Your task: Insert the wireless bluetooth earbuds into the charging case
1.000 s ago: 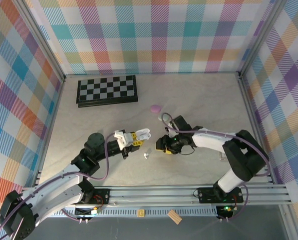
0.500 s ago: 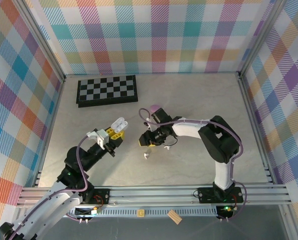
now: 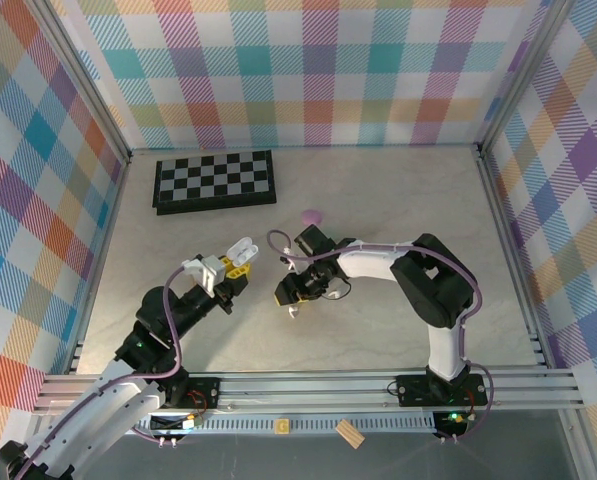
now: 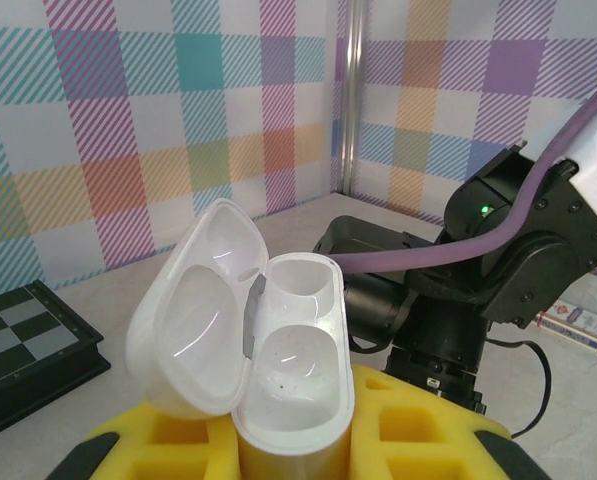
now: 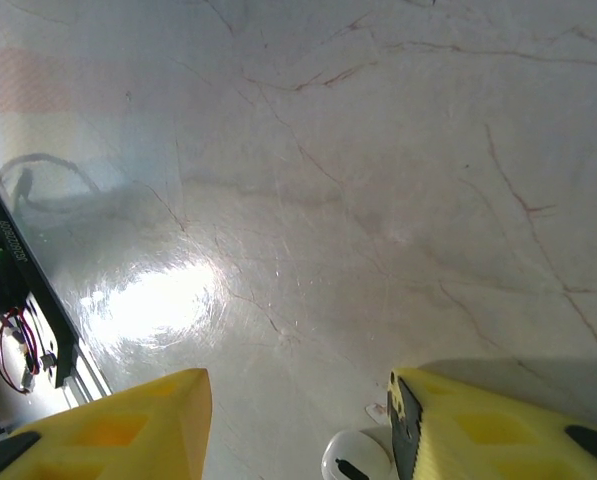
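Observation:
My left gripper (image 3: 233, 262) is shut on a white charging case (image 4: 293, 380), held upright between its yellow pads. The lid (image 4: 193, 320) is swung open to the left and both wells look empty. On the table lies a white earbud (image 3: 294, 312). My right gripper (image 3: 288, 293) hovers just above it, a short way right of the case. In the right wrist view this gripper (image 5: 298, 430) is open, and the earbud (image 5: 356, 458) lies on the table close beside the right finger (image 5: 498, 430), with the left finger well apart from it.
A folded chessboard (image 3: 215, 180) lies at the back left. A small purple pebble-shaped object (image 3: 311, 216) sits behind the right gripper. The right arm (image 4: 498, 260) stands just beyond the held case. A small card box (image 4: 576, 322) lies beyond it.
The right gripper has swung left and come down over the white earbud. The left arm has drawn back to the left with the open case, tilting it up.

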